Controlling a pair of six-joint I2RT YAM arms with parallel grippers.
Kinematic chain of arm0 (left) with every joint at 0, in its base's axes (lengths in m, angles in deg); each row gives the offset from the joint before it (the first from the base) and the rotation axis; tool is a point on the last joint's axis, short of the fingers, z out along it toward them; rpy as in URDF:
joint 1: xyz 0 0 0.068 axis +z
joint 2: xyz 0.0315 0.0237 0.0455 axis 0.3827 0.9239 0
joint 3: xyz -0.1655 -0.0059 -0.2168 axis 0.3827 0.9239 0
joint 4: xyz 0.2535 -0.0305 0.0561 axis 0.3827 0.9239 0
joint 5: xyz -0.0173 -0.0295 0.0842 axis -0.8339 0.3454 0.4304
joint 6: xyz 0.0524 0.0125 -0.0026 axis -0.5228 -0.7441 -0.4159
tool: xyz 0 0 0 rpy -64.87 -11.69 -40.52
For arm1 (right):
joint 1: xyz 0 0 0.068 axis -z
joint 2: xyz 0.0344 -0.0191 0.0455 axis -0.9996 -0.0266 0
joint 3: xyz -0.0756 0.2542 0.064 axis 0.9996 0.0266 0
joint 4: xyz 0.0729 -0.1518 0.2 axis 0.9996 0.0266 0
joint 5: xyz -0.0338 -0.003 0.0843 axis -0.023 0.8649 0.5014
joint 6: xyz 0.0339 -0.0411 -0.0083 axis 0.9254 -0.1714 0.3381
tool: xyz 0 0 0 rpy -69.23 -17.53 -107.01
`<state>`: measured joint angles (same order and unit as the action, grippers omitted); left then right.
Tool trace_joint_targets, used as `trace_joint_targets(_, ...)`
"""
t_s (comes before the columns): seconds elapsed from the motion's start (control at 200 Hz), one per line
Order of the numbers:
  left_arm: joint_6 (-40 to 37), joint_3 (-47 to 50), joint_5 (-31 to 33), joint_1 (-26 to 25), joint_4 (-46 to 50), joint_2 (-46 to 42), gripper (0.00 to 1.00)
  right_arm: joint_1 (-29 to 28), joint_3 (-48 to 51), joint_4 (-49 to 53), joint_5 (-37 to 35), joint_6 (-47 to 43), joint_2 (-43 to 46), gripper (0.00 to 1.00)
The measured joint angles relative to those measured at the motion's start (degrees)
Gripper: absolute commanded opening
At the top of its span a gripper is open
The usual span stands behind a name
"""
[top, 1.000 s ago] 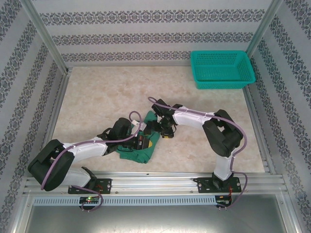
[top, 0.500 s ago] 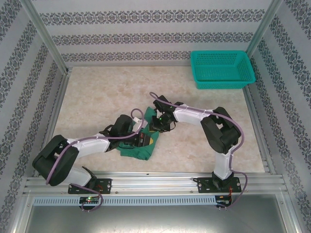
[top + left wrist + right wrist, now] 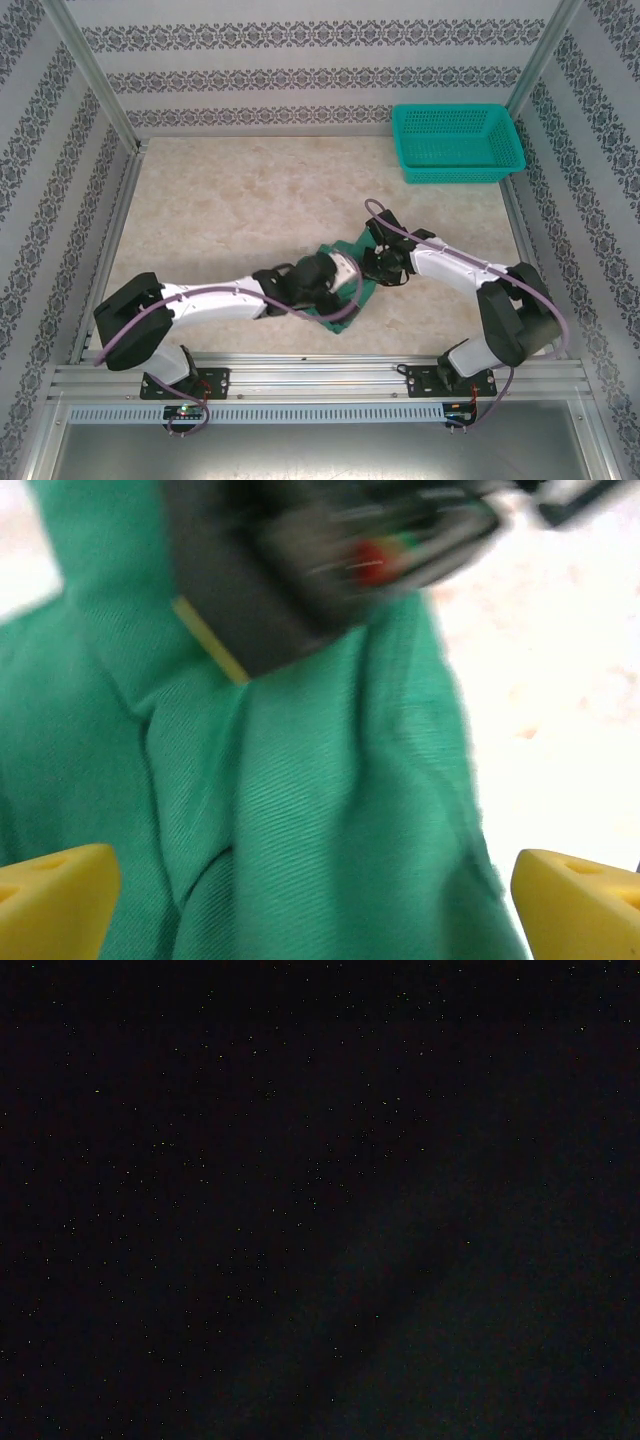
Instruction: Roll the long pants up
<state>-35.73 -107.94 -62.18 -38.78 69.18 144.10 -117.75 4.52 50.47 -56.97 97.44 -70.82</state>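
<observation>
The long pants (image 3: 346,312) lie as a small green bundle on the worktop (image 3: 220,200), in the middle and rather near, well apart from the teal basket (image 3: 457,143) in the far right corner. Both arms reach over the bundle. The left tool (image 3: 315,905) hangs just above the cloth with its yellow fingers (image 3: 55,895) spread wide, holding nothing. The right tool (image 3: 378,262) sits at the far right side of the bundle. Whether it is pinching cloth or not, I cannot tell.

I think the rolling is in its late part. The next move calls for a new hold on the loose edge, turning it over without letting the roll open.

The bundle seems to run from near to far, slightly slanted. The arms cover much of it, so I cannot make out the legs.
</observation>
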Motion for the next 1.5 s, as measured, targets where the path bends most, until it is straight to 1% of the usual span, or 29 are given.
trace_joint_targets(0.085, -4.44, -5.95, 6.93, -5.77, 3.87, 3.98, 1.0, -0.26, 0.09, 0.96, -0.96, 0.22, 0.57, 0.0)
trace_joint_targets(0.155, -6.82, -9.11, 10.62, -7.69, 5.09, 7.65, 1.0, -0.39, 0.37, 1.03, -1.27, 0.42, 0.59, 0.0)
trace_joint_targets(0.175, -7.34, -10.43, 12.2, -8.2, 7.13, 9.03, 1.0, -0.5, 0.55, 0.94, -1.36, 0.46, 0.59, 0.0)
trace_joint_targets(0.295, -8.22, -17.99, 18.91, -8.79, 12.59, 20.11, 1.0, -0.85, 1.57, 0.13, -1.9, 0.92, 0.59, 0.0)
trace_joint_targets(0.34, -7.98, -19.37, 19.93, -8.79, 14.99, 23.26, 1.0, -0.61, 2.05, -0.2, -2.08, 1.27, 0.66, 0.0)
trace_joint_targets(0.47, -6.38, -23.28, 21.14, -9.03, 19.96, 25.2, 1.0, -0.83, 3.15, -1.42, -2.47, 1.51, 2.47, 0.0)
trace_joint_targets(0.53, -5.9, -23.78, 21.09, -9.01, 20.96, 25.42, 0.8, -0.57, 3.89, -1.92, -2.69, 1.51, 3.63, 0.0)
trace_joint_targets(0.545, -5.64, -23.82, 20.94, -9.01, 21.11, 25.42, 0.7, -0.42, 4.04, -1.99, -2.69, 1.53, 3.93, 0.0)
trace_joint_targets(0.565, -5.57, -23.85, 20.92, -8.92, 21.38, 25.42, 0.51, -0.24, 4.31, -1.95, -2.69, 1.55, 4.55, 0.0)
trace_joint_targets(0.58, -5.55, -23.82, 20.83, -8.81, 21.59, 25.49, 0.29, -0.07, 4.52, -2.01, -2.67, 1.64, 4.87, 0.0)
trace_joint_targets(0.59, -5.6, -23.82, 20.81, -8.76, 21.77, 25.53, 0.08, 0.0, 4.63, -1.97, -2.6, 1.7, 5.18, 0.0)
trace_joint_targets(0.595, -5.68, -23.82, 20.85, -8.7, 21.94, 25.55, 0.02, 0.07, 4.72, -1.9, -2.69, 1.77, 5.42, 0.0)
trace_joint_targets(0.6, -5.75, -23.82, 20.9, -8.68, 21.97, 25.55, 0.0, 0.11, 4.76, -1.95, -2.75, 1.81, 5.51, 0.0)
trace_joint_targets(0.754, -9.03, -23.34, 21.53, -8.48, 21.33, 24.72, 0.0, 1.05, 5.97, -2.45, -2.05, 2.64, 7.76, 0.0)
trace_joint_targets(0.834, -9.62, -22.32, 19.58, -8.07, 20.5, 23.26, 0.0, 1.36, 6.16, -2.01, -1.95, 2.8, 8.59, 0.01)
trace_joint_targets(0.884, -10.4, -21.42, 16.94, -7.32, 19.67, 22.12, 0.0, 1.68, 6.08, -2.1, -1.09, 3.1, 8.79, 0.2)
trace_joint_targets(0.929, -11.21, -20.74, 13.66, -6.58, 19.08, 20.81, 0.0, 1.99, 5.86, -2.1, 0.09, 3.3, 9.07, 0.36)
trace_joint_targets(0.964, -11.61, -20.15, 10.6, -5.92, 18.45, 19.69, 0.0, 2.23, 5.57, -1.99, 1.29, 3.5, 9.44, 0.52)
trace_joint_targets(0.969, -11.61, -20.09, 10.23, -5.84, 18.43, 19.56, 0.0, 2.34, 5.46, -1.88, 1.44, 3.67, 9.57, 0.52)
trace_joint_targets(0.974, -11.67, -19.96, 9.55, -5.7, 18.29, 19.37, 0.0, 2.4, 5.42, -1.81, 1.51, 3.67, 9.62, 0.57)
trace_joint_targets(0.984, -11.63, -19.78, 8.61, -5.49, 18.05, 19.06, 0.0, 2.51, 5.27, -1.75, 1.79, 3.69, 9.75, 0.58)
trace_joint_targets(0.989, -11.58, -19.74, 8.28, -5.4, 18.01, 18.95, 0.0, 2.54, 5.14, -1.79, 1.92, 3.67, 9.86, 0.63)
trace_joint_targets(1.009, -11.26, -19.41, 5.77, -4.83, 17.35, 18.21, 0.0, 2.67, 4.79, -1.75, 2.08, 3.74, 10.25, 0.68)
trace_joint_targets(1.039, -10.75, -18.8, 2.54, -4.02, 16.04, 16.98, 0.0, 3.02, 3.87, -1.64, 2.67, 3.96, 11.04, 0.74)
trace_joint_targets(1.109, -9.01, -16.28, -4.96, -1.84, 10.97, 13.51, 0.0, 3.76, 0.68, -0.9, 3.69, 4.13, 12.81, 0.77)
trace_joint_targets(1.159, -4.48, -12.83, -8.74, 0.33, 8.52, 9.97, 0.0, 5.51, -1.9, 0.92, 3.08, 2.71, 14.27, 0.78)
trace_joint_targets(1.244, 3.39, -4.5, -16.72, 6.47, 4.07, 3.19, 0.0, 10.03, -5.03, 2.67, 1.01, 0.94, 16.2, 0.78)
trace_joint_targets(1.334, 9.57, 1.31, -20.92, 10.29, -1.27, 1.38, 0.0, 11.82, -6.82, 3.69, -0.15, -0.5, 16.46, 0.78)
trace_joint_targets(1.499, 17.99, 7.72, -26.1, 10.69, -11.89, 2.97, 0.0, 11.76, -7.06, 5.31, 0.87, -1.99, 14.01, 0.81)
